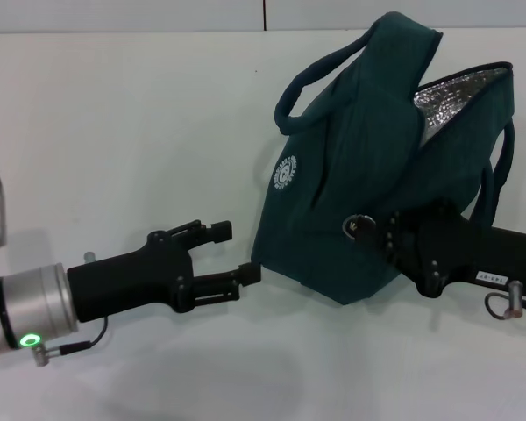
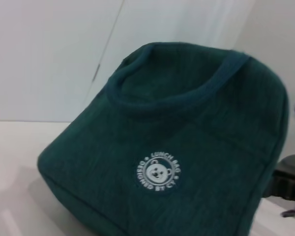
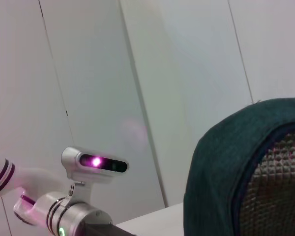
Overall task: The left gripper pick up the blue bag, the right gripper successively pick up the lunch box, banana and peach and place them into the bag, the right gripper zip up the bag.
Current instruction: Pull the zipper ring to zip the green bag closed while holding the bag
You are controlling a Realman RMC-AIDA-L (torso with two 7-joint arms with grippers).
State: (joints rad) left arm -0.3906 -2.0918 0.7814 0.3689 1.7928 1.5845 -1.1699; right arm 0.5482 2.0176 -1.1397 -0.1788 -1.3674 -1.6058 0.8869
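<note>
The blue bag (image 1: 368, 167) hangs tilted above the table (image 1: 114, 132), top unzipped and silver lining exposed. The left gripper (image 1: 238, 253) sits just beside its lower corner, fingers apart and empty; the right gripper (image 1: 377, 230) holds the bag's front, fingers shut. Current step appears to be bag pickup: the left gripper must reach the lower corner and close.

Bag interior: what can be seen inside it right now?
Through the bag's open top only silver quilted lining shows. No lunch box or fruit is visible, but the fabric walls hide the lower interior, so its contents cannot be confirmed.
</note>
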